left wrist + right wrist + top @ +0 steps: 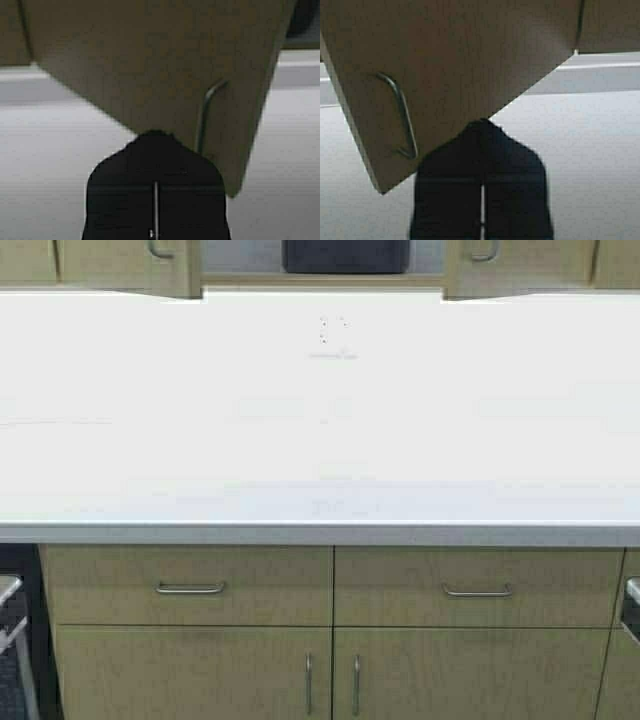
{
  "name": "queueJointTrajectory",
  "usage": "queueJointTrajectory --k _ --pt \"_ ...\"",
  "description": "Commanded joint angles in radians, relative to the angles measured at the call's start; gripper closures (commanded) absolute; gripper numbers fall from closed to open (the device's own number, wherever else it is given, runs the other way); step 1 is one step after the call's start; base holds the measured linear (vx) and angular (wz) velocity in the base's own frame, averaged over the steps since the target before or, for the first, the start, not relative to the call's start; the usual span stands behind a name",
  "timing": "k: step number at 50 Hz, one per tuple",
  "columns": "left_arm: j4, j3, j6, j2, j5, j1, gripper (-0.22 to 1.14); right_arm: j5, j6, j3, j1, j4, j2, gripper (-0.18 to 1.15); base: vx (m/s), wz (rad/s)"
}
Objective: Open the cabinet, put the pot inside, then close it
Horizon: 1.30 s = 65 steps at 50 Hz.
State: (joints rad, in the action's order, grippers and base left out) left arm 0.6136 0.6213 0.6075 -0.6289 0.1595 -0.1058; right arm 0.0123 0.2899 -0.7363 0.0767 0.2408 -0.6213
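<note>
Overhead, a white bench [320, 420] fills the high view from left edge to right edge. Along its far edge, at the top of that view, run the bottoms of the cabinet [120, 265] doors, a curved steel handle [160, 252] showing near the far left corner and another [483, 254] near the far right corner, with a dark pot standing in the open cabinet between them. The pot is in the high view. Below the bench's near edge sit two drawer fronts [190, 585] with horizontal handles, and under them two lower doors [195, 672] with upright handles. Part of each arm shows at the lower left and right edges of the high view.

The left gripper [155, 200] appears in the left wrist view as a dark shape with its two fingers pressed together, only a thin seam between them, holding nothing. Its tip is well short of a beige cabinet door [150, 60] and that door's steel handle [205, 117], above the white bench.

The right gripper [482, 200] looks the same in the right wrist view: fingers together, nothing held, tip well short of another beige door [455, 55] and its steel handle [402, 115].
</note>
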Motion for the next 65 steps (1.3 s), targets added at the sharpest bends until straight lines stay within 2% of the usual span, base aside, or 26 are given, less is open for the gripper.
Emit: queueJointTrajectory --k 1,17,33,46,56,65 --pt "-0.003 -0.11 0.014 0.061 0.0 -0.046 0.89 0.034 0.005 0.012 0.038 -0.003 -0.008 0.91 0.06 -0.02" --pt "-0.003 -0.383 -0.005 0.336 0.031 -0.155 0.89 0.089 0.003 0.0 0.078 -0.003 -0.008 0.91 0.1 -0.01" --pt "-0.003 -0.549 -0.052 0.548 0.038 -0.212 0.89 0.098 -0.002 -0.006 0.078 0.002 0.002 0.91 0.13 0.01" --pt "-0.003 -0.41 -0.044 0.451 -0.038 -0.219 0.89 0.089 -0.005 0.021 0.078 0.011 0.021 0.91 0.08 0.03" --pt "-0.003 -0.31 -0.038 0.393 -0.064 -0.253 0.89 0.072 -0.005 0.123 0.103 0.015 0.11 0.91 0.06 0.07" --pt "-0.003 -0.299 -0.038 0.382 -0.08 -0.267 0.89 0.072 -0.003 0.249 0.118 0.015 0.221 0.91 0.08 0.06"
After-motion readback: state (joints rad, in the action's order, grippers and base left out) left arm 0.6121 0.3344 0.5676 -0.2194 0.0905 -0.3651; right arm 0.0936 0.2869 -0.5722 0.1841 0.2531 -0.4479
